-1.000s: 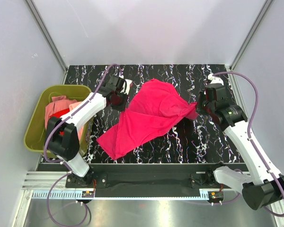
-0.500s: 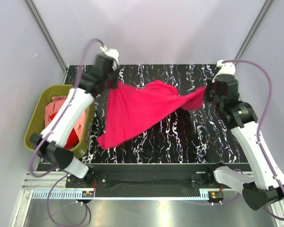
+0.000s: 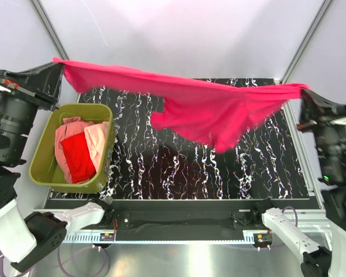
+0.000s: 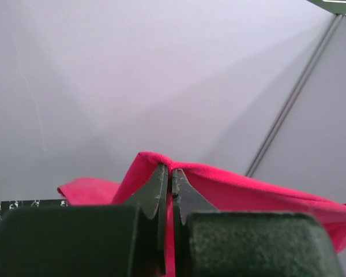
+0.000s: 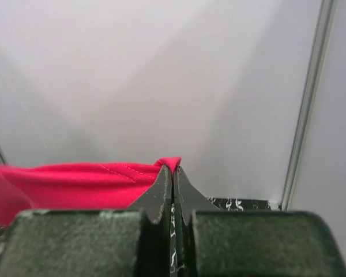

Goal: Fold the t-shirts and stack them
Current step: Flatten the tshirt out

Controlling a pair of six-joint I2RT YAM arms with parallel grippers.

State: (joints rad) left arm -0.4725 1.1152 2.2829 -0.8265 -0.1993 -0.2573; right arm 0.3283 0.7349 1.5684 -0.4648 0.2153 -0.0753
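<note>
At the far left, raised well above the work surface, the left tool [image 3: 58, 64] is clamped tight on one corner of the magenta t-shirt [image 3: 207, 109]. The left wrist view shows its dark jaws pressed together with the cloth bunched over their tips. Below that tool, an olive-green tub [image 3: 41, 170] sits at the left edge of the desk [image 3: 179, 167], and inside it a red t-shirt [image 3: 78, 157] lies on top of a pale salmon t-shirt [image 3: 98, 138]. The desk is black with white marbled veins, and a metal rail [image 3: 179, 237] runs along its near edge. The magenta t-shirt hangs in the air above the far half of the desk, stretched as a long band from one tool to the other. Its upper edge is taut and its loose body sags right of centre. Whether the lowest fold touches the surface cannot be told. Pale grey walls [image 3: 179, 34] close the space on three sides, with slanted metal posts [image 3: 53, 36] at the rear corners. At the far right, the right tool [image 3: 304, 95] is likewise fully closed, nipping the opposite corner of the shirt. The right wrist view shows a stitched hem caught between its meeting jaws.
</note>
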